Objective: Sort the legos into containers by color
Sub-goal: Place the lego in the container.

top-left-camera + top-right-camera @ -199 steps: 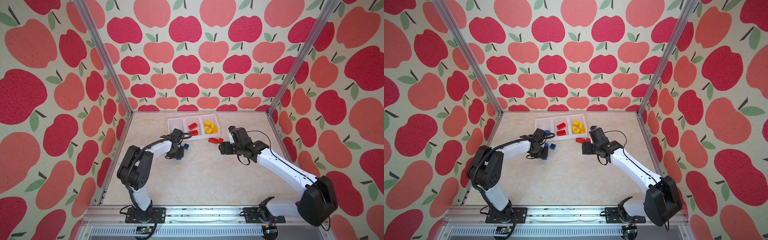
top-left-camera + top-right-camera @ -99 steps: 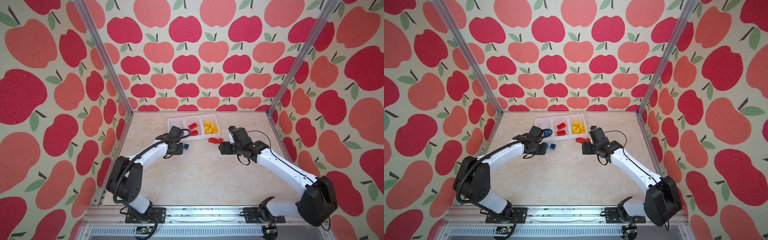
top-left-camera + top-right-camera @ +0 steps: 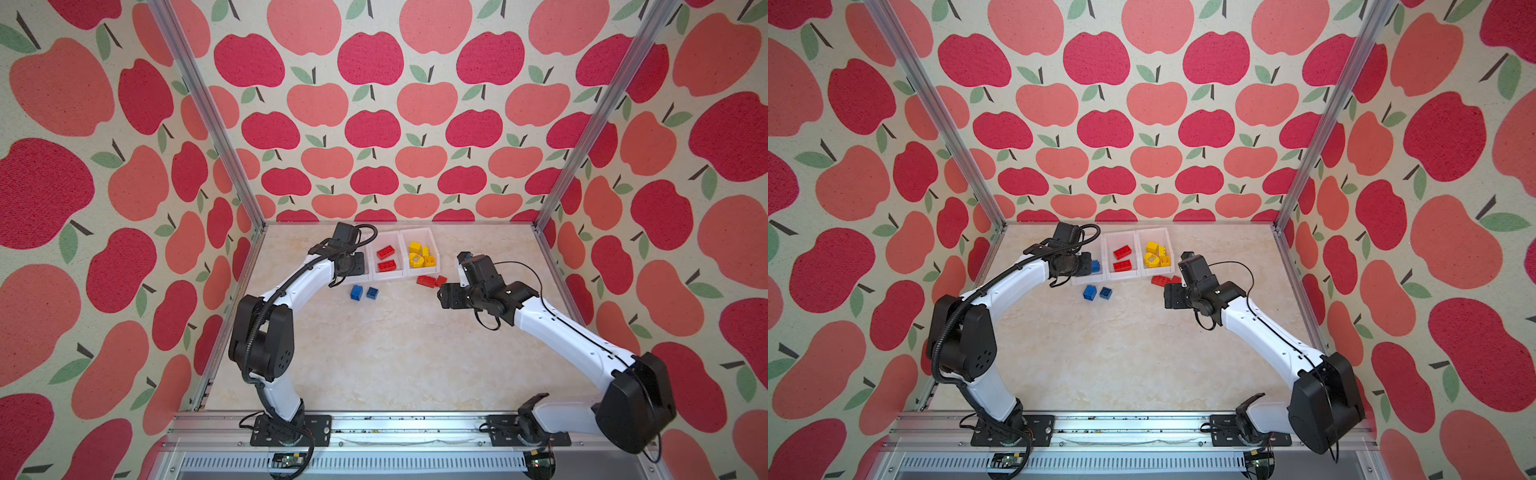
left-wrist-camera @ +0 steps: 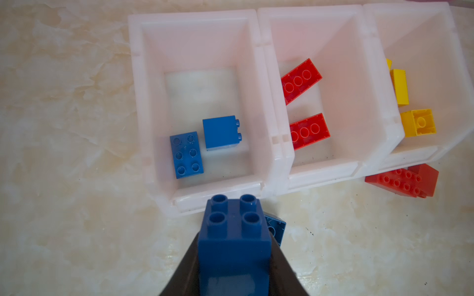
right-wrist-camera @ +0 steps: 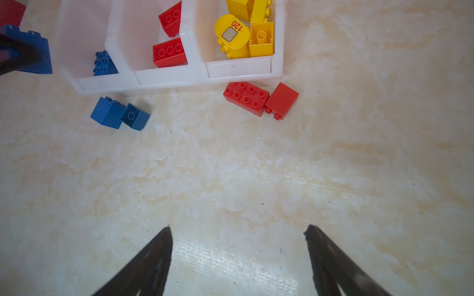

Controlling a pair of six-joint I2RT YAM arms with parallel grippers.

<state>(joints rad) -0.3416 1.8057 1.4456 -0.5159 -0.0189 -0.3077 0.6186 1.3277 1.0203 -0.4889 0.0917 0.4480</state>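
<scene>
The left tool (image 4: 234, 239) is closed on a blue brick (image 4: 232, 217), held at the rim of the end bin (image 4: 187, 200) (two blue bricks (image 4: 187, 153) lie inside). The right tool (image 5: 238, 228) stands wide and empty, clear of the red pair (image 5: 246, 97) and the blue pair (image 5: 119, 116) lying on the surface (image 5: 230, 166) beside the bins (image 5: 169, 77).

Seeing cream marbled tabletop (image 3: 395, 353) carrying tiny dark specks. Seeing apple-print walls (image 3: 374, 124) enclosing three sides, silver posts (image 3: 210, 120) rising at back corners, slotted metal rail (image 3: 395, 424) crossing the front edge.
</scene>
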